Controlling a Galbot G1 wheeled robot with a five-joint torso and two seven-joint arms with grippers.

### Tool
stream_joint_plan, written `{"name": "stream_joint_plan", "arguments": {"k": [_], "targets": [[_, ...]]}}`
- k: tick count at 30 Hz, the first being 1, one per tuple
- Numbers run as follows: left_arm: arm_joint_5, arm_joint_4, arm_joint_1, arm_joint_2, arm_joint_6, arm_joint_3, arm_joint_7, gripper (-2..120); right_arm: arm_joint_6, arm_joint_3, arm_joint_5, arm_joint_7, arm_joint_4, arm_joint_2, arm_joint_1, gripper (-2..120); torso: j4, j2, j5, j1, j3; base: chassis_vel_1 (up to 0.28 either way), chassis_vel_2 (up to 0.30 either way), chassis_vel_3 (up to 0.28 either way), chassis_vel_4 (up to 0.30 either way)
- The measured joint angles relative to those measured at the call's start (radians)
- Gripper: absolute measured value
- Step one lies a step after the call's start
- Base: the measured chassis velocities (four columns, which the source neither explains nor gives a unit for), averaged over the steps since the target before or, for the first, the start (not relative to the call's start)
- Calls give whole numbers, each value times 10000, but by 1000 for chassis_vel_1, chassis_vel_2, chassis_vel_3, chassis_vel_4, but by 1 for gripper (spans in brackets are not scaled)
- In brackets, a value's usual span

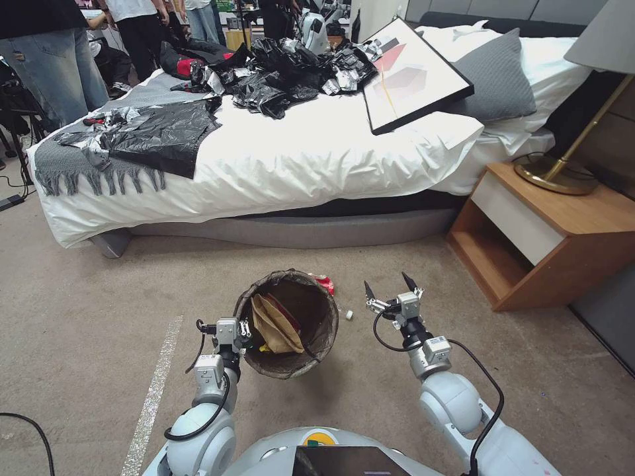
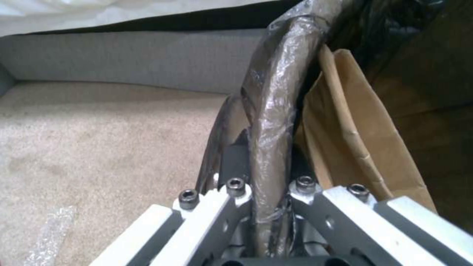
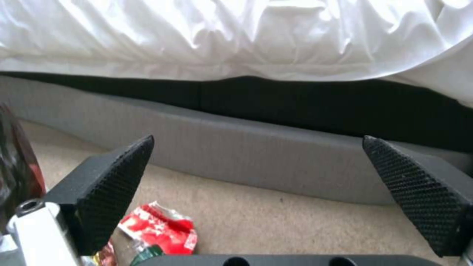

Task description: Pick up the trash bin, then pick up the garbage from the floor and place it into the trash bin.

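- Bin (image 1: 286,322) at lower centre of the head view, tipped toward the robot, mouth open; left gripper (image 1: 243,328) pinches its near-left rim, liner included. Left wrist view confirms: jaws pressed together on the bagged rim (image 2: 271,122).
- Paper bag (image 1: 272,324) already inside bin, leaning on the left wall; a dark red item sits behind it.
- Right gripper (image 1: 391,286) right of the bin, lower centre-right of frame, jaws spread wide, holding nothing.
- Red wrapper (image 1: 323,283) on the floor (image 1: 79,317) just behind the bin's far-right rim; small white scrap (image 1: 348,315) on the carpet between bin and right gripper. In the right wrist view, wrapper (image 3: 160,229) lies low left, beside the left pad (image 3: 113,192).
- Step, by judgement: bin in hand, some litter binned; collecting what remains.
- Next move calls for the right gripper to shift left and forward, drop to the carpet, straddle the wrapper. Thin foil on pile: a shallow pinch may slip.
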Motion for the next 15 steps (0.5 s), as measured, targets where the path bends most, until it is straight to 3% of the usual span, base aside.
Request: {"name": "stream_joint_plan", "arguments": {"k": [8,15], "targets": [[18,0,43,-46,-19,-105,-44,0,-187,-344,792,-231,-373,-1167,499,100,1,0,1,0,0,0,0,0,0],[22,10,55,-54,-23,-199,-83,0,-249,-587,1211,-418,-562,-1499,796,100,0,0,0,0,0,0,0,0,0]]}}
